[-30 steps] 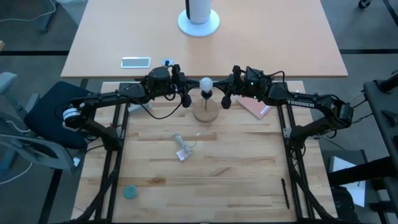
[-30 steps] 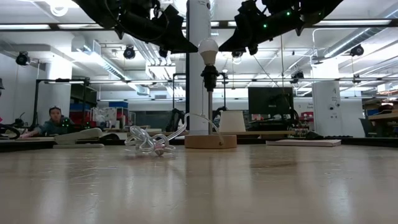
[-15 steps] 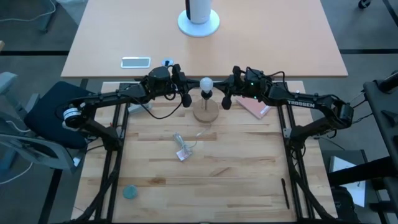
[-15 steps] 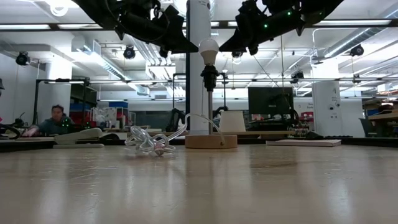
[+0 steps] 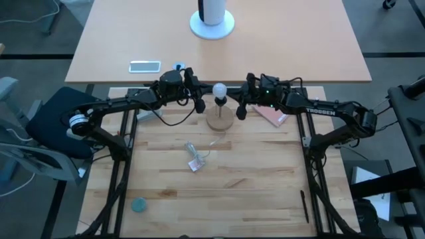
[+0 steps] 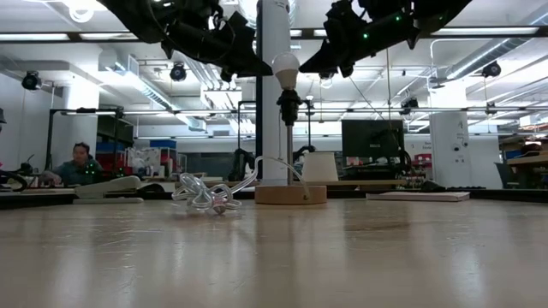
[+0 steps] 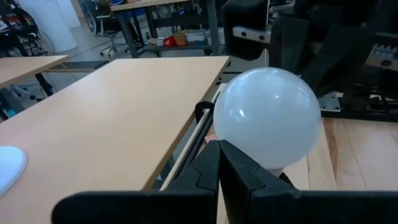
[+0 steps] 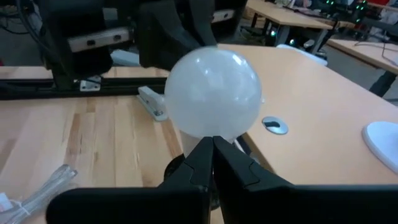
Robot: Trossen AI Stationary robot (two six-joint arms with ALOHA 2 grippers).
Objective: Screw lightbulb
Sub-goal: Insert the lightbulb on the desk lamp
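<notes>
The frosted white lightbulb (image 5: 219, 89) (image 6: 286, 67) stands upright in a black socket (image 6: 288, 104), on a thin stem that rises from a round wooden base (image 5: 220, 119) (image 6: 289, 194) near the table's far edge. My left gripper (image 5: 199, 107) (image 7: 219, 146) is shut and hovers just left of the bulb. My right gripper (image 5: 240, 113) (image 8: 212, 142) is shut and hovers just right of it. Both point almost level at the bulb (image 7: 267, 118) (image 8: 213, 93), and the high view shows no gap on either side.
A coiled bundle of clear cord lies near the table's middle, with one end running to the base. A teal disc (image 5: 138, 204) lies near left, a pink pad (image 5: 272, 114) far right. A person (image 6: 81, 162) sits in the room beyond.
</notes>
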